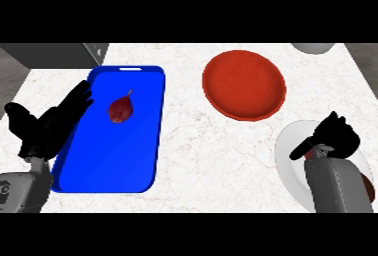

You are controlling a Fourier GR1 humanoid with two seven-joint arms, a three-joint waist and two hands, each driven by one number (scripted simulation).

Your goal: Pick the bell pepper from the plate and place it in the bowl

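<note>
A white plate point(286, 150) lies at the counter's right front, mostly covered by my right forearm. A dark red piece, which seems to be the bell pepper point(367, 184), shows just left of that forearm, by the thumb. My right hand point(336, 136) hovers over the plate's far part with its fingers relaxed and pointing down. I see nothing held in it. The red bowl point(244, 85) stands behind the plate, towards the middle. My left hand point(46, 125) rests open, fingers up, at the blue tray's left edge.
A long blue tray point(140, 150) lies at the left with a dark red pointed vegetable point(121, 109) on it. A pale rounded dish point(314, 47) is cut off at the back right, and a grey object point(94, 50) stands at the back left.
</note>
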